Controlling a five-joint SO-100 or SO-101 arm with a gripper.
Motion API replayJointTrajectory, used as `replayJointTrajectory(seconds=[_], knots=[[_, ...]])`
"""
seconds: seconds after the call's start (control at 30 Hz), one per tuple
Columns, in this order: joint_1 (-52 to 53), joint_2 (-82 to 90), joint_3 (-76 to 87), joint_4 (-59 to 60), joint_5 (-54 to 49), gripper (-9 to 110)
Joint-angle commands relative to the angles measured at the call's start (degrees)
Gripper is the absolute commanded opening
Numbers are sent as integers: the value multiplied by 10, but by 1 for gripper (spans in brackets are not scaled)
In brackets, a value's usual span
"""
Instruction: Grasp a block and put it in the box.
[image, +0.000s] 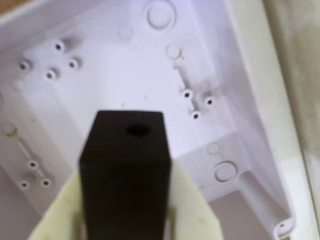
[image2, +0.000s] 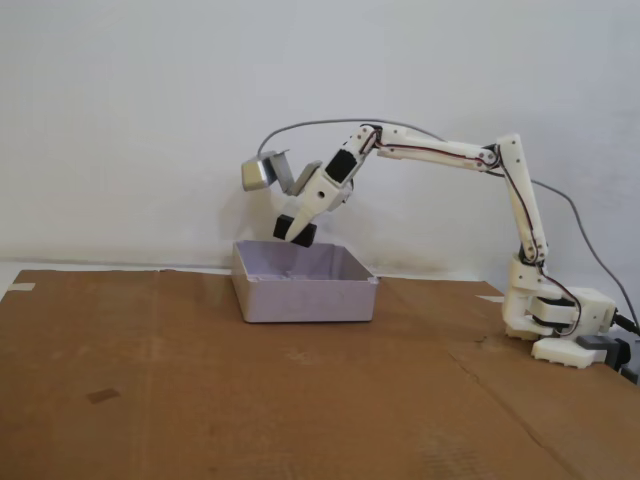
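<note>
The block (image: 125, 175), small, matte black and rectangular, fills the near lower middle of the wrist view, pinched between the cream-coloured fingers (image: 192, 205) of the gripper (image: 125, 220), so the pincer is clenched on it; a small round hole shows in its end face. Beyond it in that view lies the pale lilac floor of the box (image: 125, 75), with its moulded bosses and screw holes and its low wall running down the right, so the block hangs over the open tray rather than resting in it. In the fixed view the block (image2: 297, 233) shows as a dark lump at the tip of the gripper (image2: 296, 235), just above the far rim of the box (image2: 305, 297) and seemingly not touching it. As a judgement, the grasp and the carry are done; what is left is to let the block go, perhaps after lowering a little, and to draw the arm (image2: 440, 152) away. The box stands on a brown cardboard sheet (image2: 200, 400) that covers the table, with a seam running down its right part. The arm reaches in from its white base (image2: 555, 325) at the right, with a grey metallic casing (image2: 262, 172) by the wrist and a grey cable looping above. Farthest back is a plain white wall (image2: 150, 100).
</note>
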Motion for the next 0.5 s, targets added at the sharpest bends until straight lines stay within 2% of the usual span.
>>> replayJointTrajectory(seconds=[0.0,0.47], knots=[[2,107,-4,-12,-4,0],[-6,107,62,-13,-4,0]])
